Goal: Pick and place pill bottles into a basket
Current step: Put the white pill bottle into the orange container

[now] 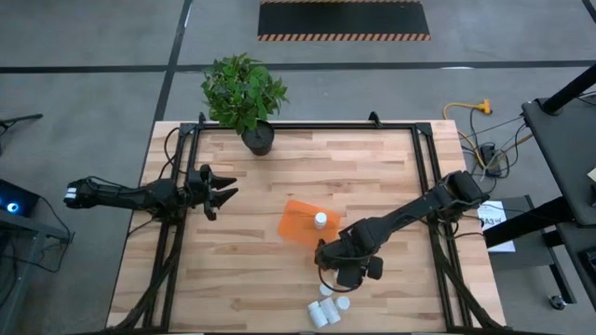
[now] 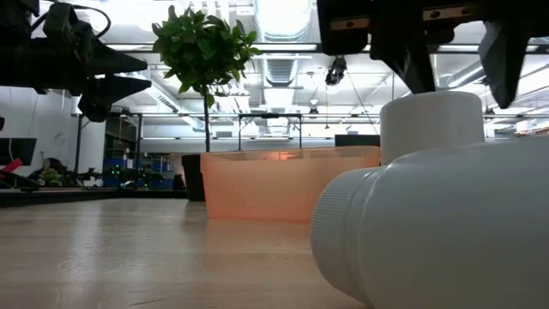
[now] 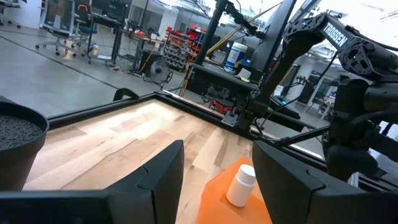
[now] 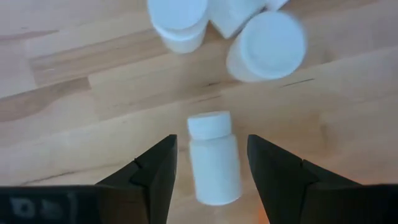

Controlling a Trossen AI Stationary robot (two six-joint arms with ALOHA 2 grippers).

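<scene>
The right gripper is hovering with jaws spread around a lying white bottle (cap toward the cluster), not touching. One bottle is standing in the orange basket. The left gripper is waiting open, well apart.

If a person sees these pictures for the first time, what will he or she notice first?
Probably the orange basket in the middle of the wooden table, with one white pill bottle standing inside it. Next, the right gripper, open, with a lying bottle between its fingers, near a cluster of bottles at the table's front edge. The green plant at the back edge also stands out.
</scene>
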